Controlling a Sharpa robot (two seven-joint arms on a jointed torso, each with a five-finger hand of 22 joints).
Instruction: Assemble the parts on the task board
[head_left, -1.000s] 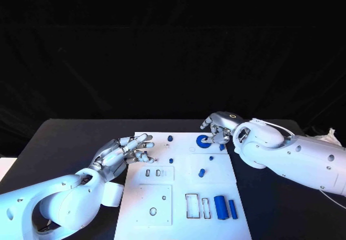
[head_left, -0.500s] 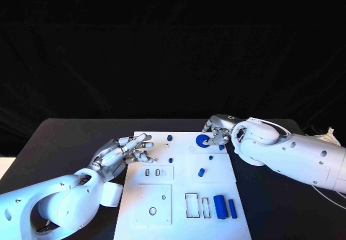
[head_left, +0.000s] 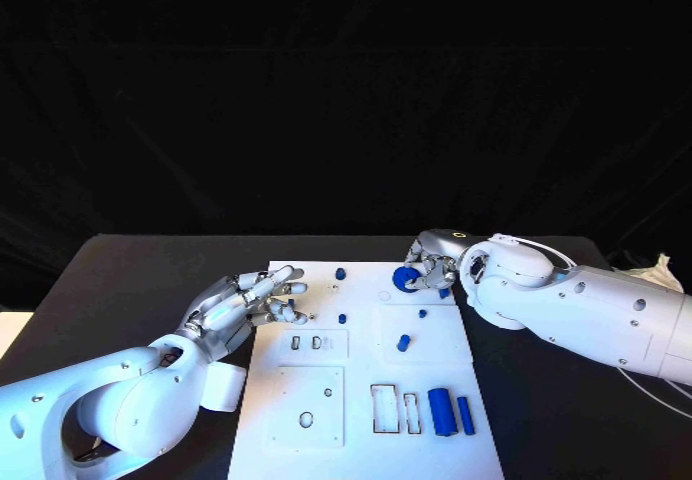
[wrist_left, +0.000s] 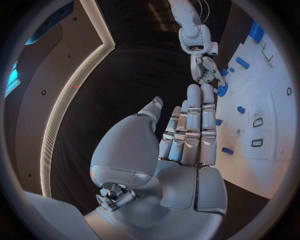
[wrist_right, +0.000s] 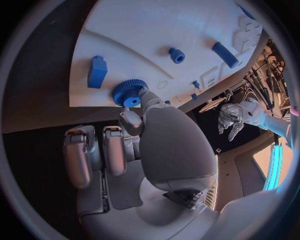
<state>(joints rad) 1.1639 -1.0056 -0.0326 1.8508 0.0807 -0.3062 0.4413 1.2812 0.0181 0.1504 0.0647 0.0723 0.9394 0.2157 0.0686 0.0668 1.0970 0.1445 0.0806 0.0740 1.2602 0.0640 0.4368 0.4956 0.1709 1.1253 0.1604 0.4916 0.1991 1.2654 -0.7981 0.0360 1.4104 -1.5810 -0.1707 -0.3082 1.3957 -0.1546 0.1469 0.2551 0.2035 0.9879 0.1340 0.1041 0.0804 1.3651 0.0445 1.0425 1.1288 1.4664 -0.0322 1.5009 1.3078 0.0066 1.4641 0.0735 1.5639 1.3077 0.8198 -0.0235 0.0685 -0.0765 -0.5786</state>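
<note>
The blue gear (head_left: 407, 278) is seen at the upper right of the task board (head_left: 325, 400) in the head view, near the board's far edge. It is pinched at its rim by the fingers (head_left: 427, 274) of the right hand (head_left: 440, 262); in the right wrist view the thumb is pressed against the gear (wrist_right: 130, 92), which appears tilted off the board rather than flat, though whether it is fully lifted can't be told.

The left hand (head_left: 245, 305) is held at the board's left edge, fingers apart and extended, nothing gripped.

Other blue parts are laid on the board: two long bars (head_left: 451, 412) at lower right, a short peg (head_left: 404, 345) mid-board, a small peg (head_left: 340, 274) at the top.

Handling, as judged: the gear is prob. light, rigid plastic, not fragile. The toothed rim gives grip; smooth faces may slip. It is best taken across the rim, approx. opposite points, w/ the centre bore kept free for seating on a post. A tilted gear may jam if pressed down askew.
</note>
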